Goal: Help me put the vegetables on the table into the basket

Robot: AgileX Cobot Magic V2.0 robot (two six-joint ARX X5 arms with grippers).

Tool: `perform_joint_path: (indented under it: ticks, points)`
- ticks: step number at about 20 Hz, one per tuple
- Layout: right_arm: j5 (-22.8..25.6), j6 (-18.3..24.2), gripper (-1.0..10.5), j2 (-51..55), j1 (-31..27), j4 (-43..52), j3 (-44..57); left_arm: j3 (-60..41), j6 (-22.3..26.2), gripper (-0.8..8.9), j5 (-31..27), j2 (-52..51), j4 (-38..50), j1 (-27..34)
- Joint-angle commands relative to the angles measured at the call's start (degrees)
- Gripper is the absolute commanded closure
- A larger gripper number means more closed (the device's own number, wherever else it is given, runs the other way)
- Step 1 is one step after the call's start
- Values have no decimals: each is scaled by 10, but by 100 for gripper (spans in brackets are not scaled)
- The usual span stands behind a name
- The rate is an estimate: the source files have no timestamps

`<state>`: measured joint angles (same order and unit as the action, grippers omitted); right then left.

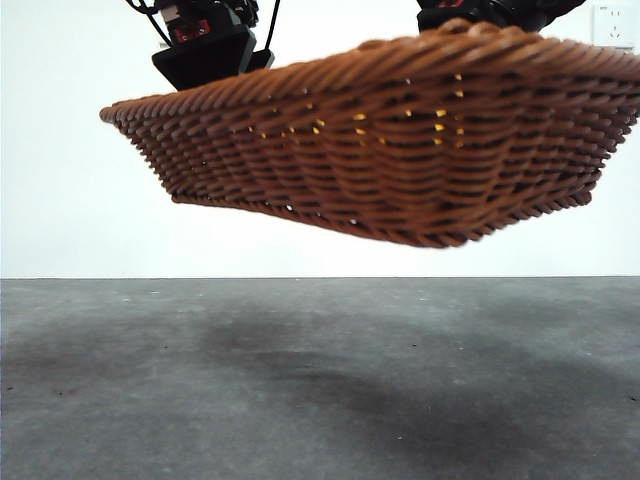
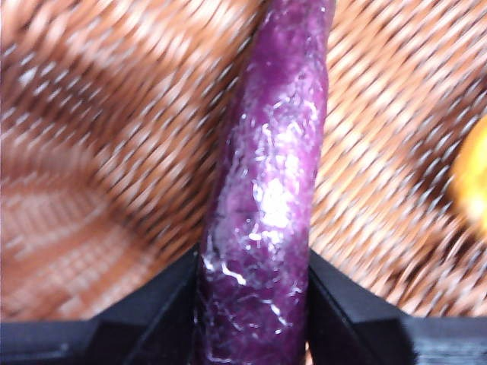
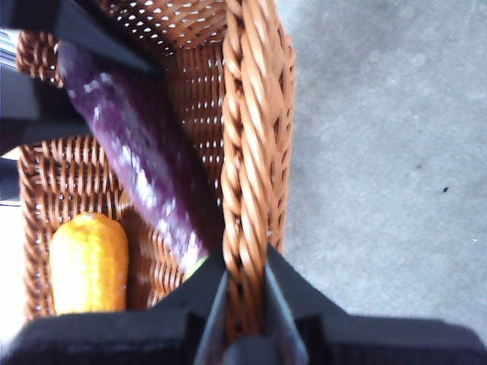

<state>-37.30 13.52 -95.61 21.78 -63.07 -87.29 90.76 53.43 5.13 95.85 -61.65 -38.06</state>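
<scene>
The basket hangs in the air above the table, tilted, and in the front view we see its woven wall and underside clear of the dark grey surface, with a soft shadow below it. Our right gripper is clamped on the braided rim: in the right wrist view the two black jaws stand on either side of the rim, one inside the basket and one outside, pressed against the weave. In the front view a dark gripper body shows above the basket's rim at about 1 o'clock, and another at about 11 o'clock; we cannot match them to arms from that view alone. Inside the basket lies the eggplant, slim and dark purple, running from about 10 o'clock toward 6 o'clock in the right wrist view, its low end close to the rim beside our right jaws. Our left gripper is closed on the eggplant, whose glossy skin fills the space between the two jaws and touches both, with the wicker floor behind it. The yellow vegetable rests on the basket floor, just beside the eggplant and apart from both grippers; in the left wrist view it shows only as a blurred yellow patch at 3 o'clock.
</scene>
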Motion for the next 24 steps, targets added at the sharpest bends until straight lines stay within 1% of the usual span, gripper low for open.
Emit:
perform_joint_path:
  ticks: [1,3,4,8,10,12,14,17,19,20,22,24]
  points:
    - [1,0,959,3,-1,5,1,-3,-29,749,14,5,13,-3]
    - [3,0,959,3,0,12,1,-3,-50,469,15,5,14,-3]
    - [3,-3,959,3,0,17,1,-3,-59,401,15,5,17,-3]
    - [3,-13,959,3,-1,31,1,-2,-74,404,14,5,17,-3]
    - [3,-13,959,3,0,31,1,-1,-90,404,12,2,17,-3]
    - [3,-14,959,3,0,33,1,11,-116,404,8,-5,16,-1]
    - [10,-16,959,3,-1,33,1,53,-152,404,9,-7,-6,7]
    - [16,-19,958,3,-1,33,1,147,-214,405,9,-8,-63,21]
    - [21,-20,959,3,-1,35,1,205,-267,405,9,-10,-98,36]
    - [29,-31,959,3,-2,41,1,228,-299,405,9,-12,-114,47]
    - [33,-47,959,3,-10,57,1,244,-349,409,9,-31,-132,76]
    - [36,-56,959,3,-20,63,1,244,-385,409,9,-58,-137,119]
